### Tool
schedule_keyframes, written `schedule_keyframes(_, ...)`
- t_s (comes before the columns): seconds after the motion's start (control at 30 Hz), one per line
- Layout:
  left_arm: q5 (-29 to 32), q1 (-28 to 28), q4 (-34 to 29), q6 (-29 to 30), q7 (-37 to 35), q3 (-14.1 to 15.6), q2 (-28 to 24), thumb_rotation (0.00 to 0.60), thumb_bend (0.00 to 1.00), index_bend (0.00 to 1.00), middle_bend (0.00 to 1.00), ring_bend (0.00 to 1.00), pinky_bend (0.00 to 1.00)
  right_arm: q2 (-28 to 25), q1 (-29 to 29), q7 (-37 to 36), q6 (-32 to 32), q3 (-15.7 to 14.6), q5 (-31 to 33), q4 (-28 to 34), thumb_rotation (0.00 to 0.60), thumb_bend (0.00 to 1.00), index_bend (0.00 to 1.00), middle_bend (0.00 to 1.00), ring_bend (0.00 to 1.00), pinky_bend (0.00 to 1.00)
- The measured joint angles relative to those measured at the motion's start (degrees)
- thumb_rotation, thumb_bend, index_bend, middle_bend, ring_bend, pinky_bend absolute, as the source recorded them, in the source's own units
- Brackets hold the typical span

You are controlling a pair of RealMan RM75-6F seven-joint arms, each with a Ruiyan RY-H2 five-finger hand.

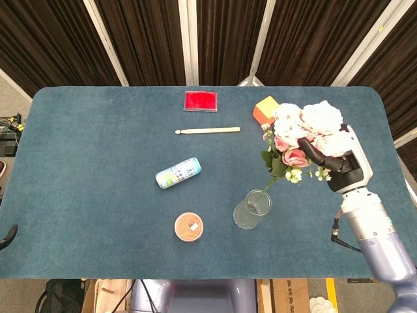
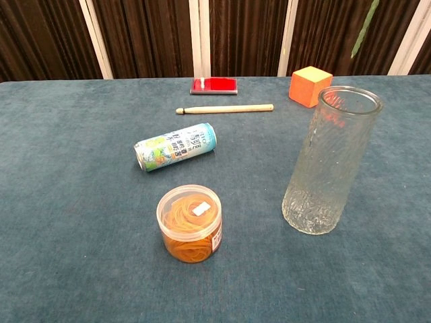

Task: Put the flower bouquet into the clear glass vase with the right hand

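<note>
My right hand grips a bouquet of white and pink flowers, held in the air at the right of the table. Its green stem slants down-left, ending just above the rim of the clear glass vase. The chest view shows the vase standing upright and empty, with the stem tip high above it at the top right. The tip of the left hand shows at the left edge of the head view.
An orange cube sits behind the bouquet. A wooden stick, a red flat box, a lying drink can and a jar of rubber bands lie left of the vase on the blue table.
</note>
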State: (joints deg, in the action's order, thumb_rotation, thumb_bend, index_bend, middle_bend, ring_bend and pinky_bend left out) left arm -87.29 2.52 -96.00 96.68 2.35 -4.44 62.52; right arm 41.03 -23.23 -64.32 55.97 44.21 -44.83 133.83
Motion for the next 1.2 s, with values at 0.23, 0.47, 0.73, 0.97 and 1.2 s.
schedule_keyframes(0.23,0.1,0.0,-0.1,0.0,0.0,-0.1,-0.1,0.6,0.35,0.14,0.0,0.0,0.06,5.2,-2.0,4.4,2.4,-3.4,-0.7,-2.1,0.6,0.47,0.6,0.45,0.5,0.17)
schedule_keyframes(0.47,0.0,0.0,-0.2,0.0,0.7,0.0,0.2,0.6,0.35,0.14,0.0,0.0,0.06,8.5,-2.2,5.8,2.6,-5.8,-3.3,-4.6,0.6,0.47,0.6,0.45,0.5,0.19)
schedule_keyframes(0.73,-0.1,0.0,-0.2,0.0,1.9,0.1,0.4,0.6,0.35,0.14,0.0,0.0,0.06,10.8,-0.3,4.2,1.5,-8.2,-8.1,-6.7,0.6,0.47,0.6,0.45,0.5,0.19)
schedule_keyframes(0.97,-0.2,-0.1,-0.1,-0.2,2.8,0.2,0.8,0.6,0.35,0.14,0.0,0.0,0.06,12.9,1.3,1.8,0.5,-10.3,-12.7,-8.3,0.6,0.47,0.6,0.45,0.5,0.19)
schedule_keyframes(1.2,-0.1,-0.1,-0.2,-0.1,2.9,0.1,0.8,0.6,0.35,0.14,0.0,0.0,0.06,16.0,1.9,1.7,0.4,-13.2,-16.6,-10.7,0.6,0.47,0.6,0.45,0.49,0.19)
